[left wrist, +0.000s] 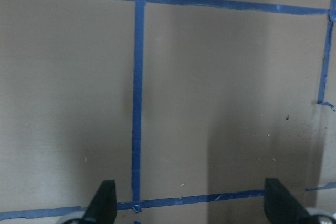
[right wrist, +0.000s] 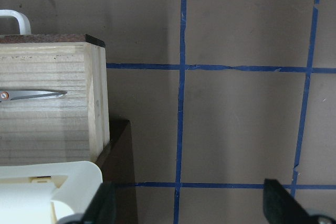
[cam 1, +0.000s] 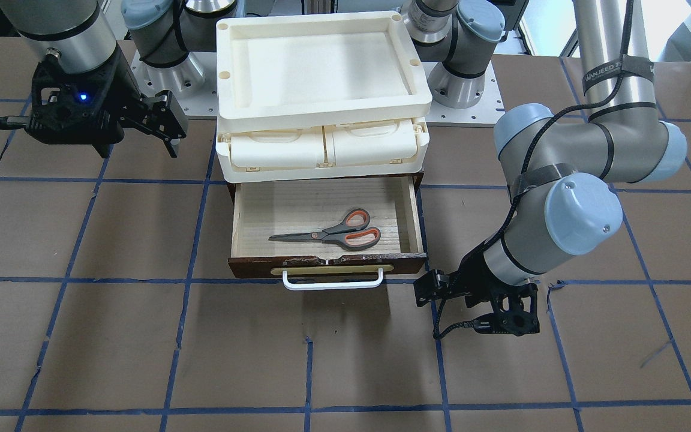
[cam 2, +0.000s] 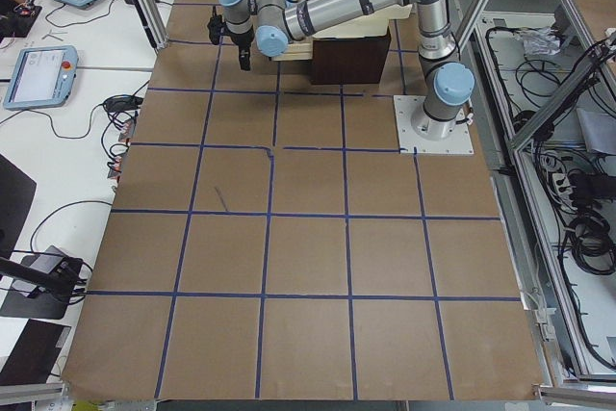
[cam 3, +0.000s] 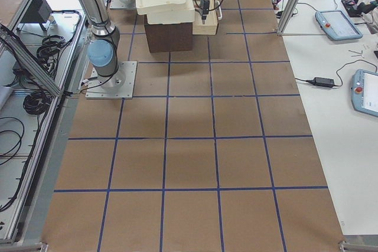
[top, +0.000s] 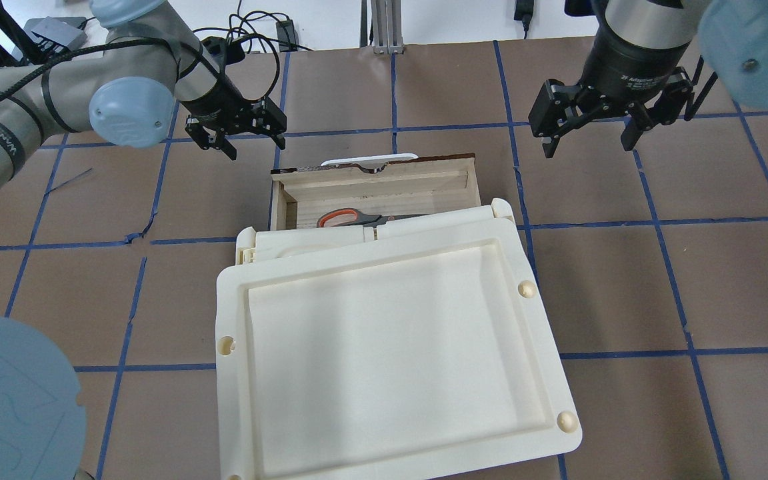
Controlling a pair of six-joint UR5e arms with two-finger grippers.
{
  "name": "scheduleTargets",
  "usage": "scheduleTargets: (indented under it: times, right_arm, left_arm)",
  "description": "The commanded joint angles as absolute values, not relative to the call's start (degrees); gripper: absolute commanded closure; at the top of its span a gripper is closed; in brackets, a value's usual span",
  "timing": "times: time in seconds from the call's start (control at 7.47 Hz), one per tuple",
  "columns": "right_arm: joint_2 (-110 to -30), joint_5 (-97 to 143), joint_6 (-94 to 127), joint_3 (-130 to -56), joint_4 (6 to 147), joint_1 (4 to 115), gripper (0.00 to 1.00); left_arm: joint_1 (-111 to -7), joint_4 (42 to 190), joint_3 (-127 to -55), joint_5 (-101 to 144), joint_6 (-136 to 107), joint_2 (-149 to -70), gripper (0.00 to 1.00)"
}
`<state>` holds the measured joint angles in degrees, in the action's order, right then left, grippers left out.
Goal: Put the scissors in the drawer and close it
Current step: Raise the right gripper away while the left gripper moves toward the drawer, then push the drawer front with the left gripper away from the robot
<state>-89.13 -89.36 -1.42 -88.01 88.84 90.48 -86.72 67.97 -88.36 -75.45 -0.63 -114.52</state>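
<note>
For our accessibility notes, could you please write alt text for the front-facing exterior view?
The scissors lie flat inside the open drawer, which sticks out below a cream tray unit. The left pincer hovers open near the drawer's front corner at right; the right pincer hangs open at upper left.

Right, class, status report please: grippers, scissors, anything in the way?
Left gripper, right gripper: jaws open, empty. Scissors inside drawer, drawer open. Nothing in front of handle.

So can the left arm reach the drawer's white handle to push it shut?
Probably yes. The left gripper hangs open beside the front of the drawer, near the handle, and nothing shows between them. The scissors lie inside, out of the way.
</note>
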Motion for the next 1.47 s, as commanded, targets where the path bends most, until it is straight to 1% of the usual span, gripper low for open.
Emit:
scheduleTargets:
  times: [0.0,0.27,0.54,0.8,1.07,1.34]
  right_arm:
    - [-89.8,-88.1,-1.8,-88.7,91.3,90.9,0.00]
    - [-89.6,-89.0,-1.3,-88.5,89.7,90.5,0.00]
    - [-89.7,-88.4,0.5,-86.1,86.1,90.8,0.00]
    - [-89.5,-88.6,0.6,-86.0,85.8,90.5,0.00]
    - [-89.4,-88.8,0.5,-86.0,85.8,90.5,0.00]
    - [-89.4,-88.8,0.5,-86.3,85.9,90.5,0.00]
  left_arm:
    - [-86.8,72.5,-88.3,-72.7,-2.5,-114.3,0.00]
    - [-86.8,76.5,-88.3,-72.9,-2.5,-114.3,0.00]
    - [-86.8,79.6,-88.2,-73.4,-2.5,-113.9,0.00]
    - [-86.8,85.3,-87.8,-75.3,-2.5,-112.9,0.00]
    - [-86.8,86.9,-88.3,-75.4,-2.6,-112.6,0.00]
    - [-86.8,91.6,-88.5,-75.3,-5.2,-111.8,0.00]
